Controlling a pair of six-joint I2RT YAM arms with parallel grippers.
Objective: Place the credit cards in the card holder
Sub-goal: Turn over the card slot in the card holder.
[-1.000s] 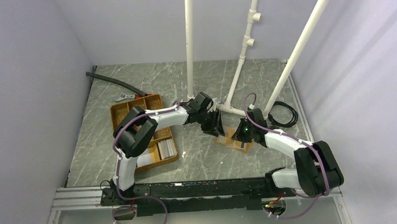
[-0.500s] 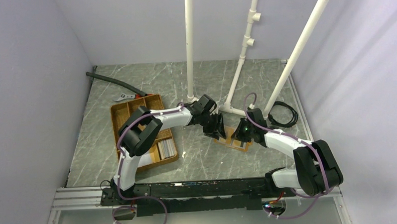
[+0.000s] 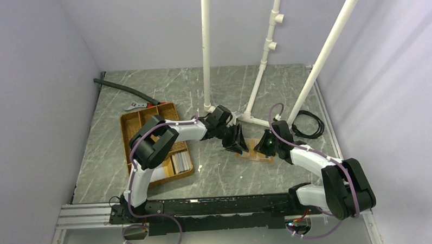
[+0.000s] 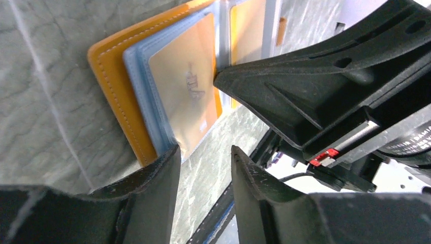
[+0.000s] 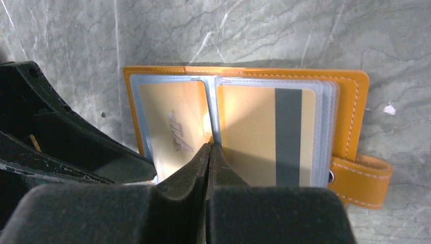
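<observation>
Top view: the card holder (image 3: 254,152) lies open on the table (image 3: 212,89), right of centre, with my left hand (image 3: 238,141) at its left end and my right hand (image 3: 265,146) at its right. Well to the left stands a brown divided tray (image 3: 123,130); a stack of cards (image 3: 180,163) sits in its near right compartment.

Right wrist view: the right hand (image 5: 210,151) has its fingers pressed together, nothing between them, the tips resting on the holder's centre fold. The orange cover (image 5: 350,101) frames clear sleeves. The left sleeve holds a pale card (image 5: 173,122) with dark script, the right sleeve a card with a grey stripe (image 5: 287,137). A strap tab (image 5: 363,178) projects from the right edge.

Left wrist view: the left hand (image 4: 203,170) has its fingers a narrow gap apart at the near edge of the left sleeve. I cannot tell whether they touch it.
</observation>
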